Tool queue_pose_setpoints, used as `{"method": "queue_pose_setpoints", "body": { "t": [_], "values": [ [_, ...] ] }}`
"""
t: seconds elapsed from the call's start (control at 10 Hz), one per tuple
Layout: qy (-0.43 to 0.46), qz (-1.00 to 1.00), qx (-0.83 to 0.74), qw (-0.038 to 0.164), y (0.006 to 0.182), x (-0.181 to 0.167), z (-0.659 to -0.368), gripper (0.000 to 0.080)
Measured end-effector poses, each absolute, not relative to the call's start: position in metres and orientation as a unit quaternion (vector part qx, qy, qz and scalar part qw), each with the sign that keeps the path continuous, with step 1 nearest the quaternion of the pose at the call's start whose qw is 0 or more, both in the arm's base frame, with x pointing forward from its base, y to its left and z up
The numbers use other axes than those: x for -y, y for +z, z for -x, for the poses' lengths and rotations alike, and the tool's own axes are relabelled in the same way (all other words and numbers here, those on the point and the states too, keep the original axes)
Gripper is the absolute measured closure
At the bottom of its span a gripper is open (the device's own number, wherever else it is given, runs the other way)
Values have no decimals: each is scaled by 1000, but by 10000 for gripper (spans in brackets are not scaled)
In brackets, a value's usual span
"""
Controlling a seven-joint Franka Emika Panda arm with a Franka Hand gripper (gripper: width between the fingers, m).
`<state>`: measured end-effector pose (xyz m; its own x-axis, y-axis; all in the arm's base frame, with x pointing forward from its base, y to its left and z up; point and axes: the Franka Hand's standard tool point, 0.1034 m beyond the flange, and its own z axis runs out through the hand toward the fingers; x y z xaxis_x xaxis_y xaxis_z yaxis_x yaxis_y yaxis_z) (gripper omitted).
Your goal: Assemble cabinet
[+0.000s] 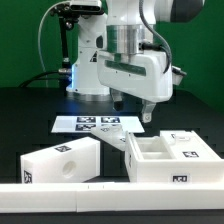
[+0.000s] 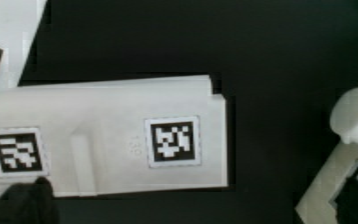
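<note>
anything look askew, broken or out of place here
Nothing stands out. The blocky cabinet part and the open-topped cabinet part lie apart, whole, near the marker board. Both sit slightly angled, as loose parts would.

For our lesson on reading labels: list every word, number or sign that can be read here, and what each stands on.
No words or numbers can be read.
Marker board: square black-and-white tags, patterns only, no letters.
Cabinet parts: the same kind of tags, no text.
Robot base: a small dark mark, too small to read.
</note>
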<state>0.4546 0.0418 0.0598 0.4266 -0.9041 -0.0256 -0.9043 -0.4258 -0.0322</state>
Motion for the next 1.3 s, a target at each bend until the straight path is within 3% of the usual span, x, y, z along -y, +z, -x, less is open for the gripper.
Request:
{"method": "queue_pose_setpoints", "body": {
  "t": [0.2,0.5,0.7,1.0,1.1,1.2,1.3],
  "values": [
    [-22,856,-517,14,50,-23,-439,3],
    [-36,863,-503,-22,19,-8,-417,3],
    [-37,860,-509,-20,19,-7,-419,3],
    [-36,860,-509,-22,18,-7,-418,407],
    [-36,860,-509,-22,17,-7,-418,407],
    [-36,860,-509,-23,17,-7,-418,579],
    [-36,860,-509,-23,17,-7,-418,579]
  ]
}}
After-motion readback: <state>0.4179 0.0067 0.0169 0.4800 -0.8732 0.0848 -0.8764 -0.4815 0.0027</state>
